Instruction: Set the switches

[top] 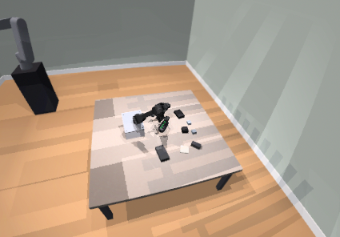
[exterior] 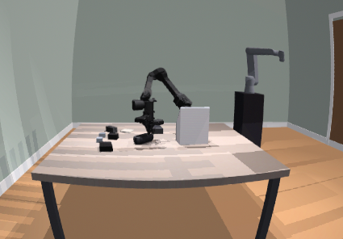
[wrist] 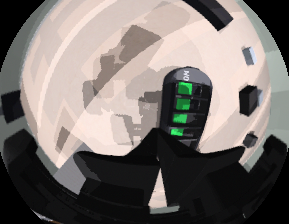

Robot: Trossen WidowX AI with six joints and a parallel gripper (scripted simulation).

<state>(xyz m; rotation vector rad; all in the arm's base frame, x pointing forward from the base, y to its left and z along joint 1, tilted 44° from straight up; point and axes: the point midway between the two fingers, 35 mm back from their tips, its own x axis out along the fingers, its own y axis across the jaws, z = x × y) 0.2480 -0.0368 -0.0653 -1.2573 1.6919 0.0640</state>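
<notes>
The dark grey controller unit [top: 166, 126] [exterior: 143, 139] [wrist: 186, 75] lies on the bench with its switch side up. In the wrist view four switches show in a row below the ON mark, each with a green end at the left and a dark end at the right. The rest of the row is hidden behind the fingers, and the underside label is out of sight. Which ends are pressed down is too small to tell surely. My gripper [exterior: 150, 132] [wrist: 155, 131] is shut and empty, its tips pointing down over or beside the unit's near end; contact cannot be told.
The white box [top: 133, 122] [exterior: 194, 126] stands under the arm's base. A large dark module [top: 162, 153], a white card [top: 184, 149], a dark part [top: 196, 145], a small black block [top: 185, 130], two pale blue cubes and another black module [top: 179, 114] [exterior: 106, 146] lie around the unit.
</notes>
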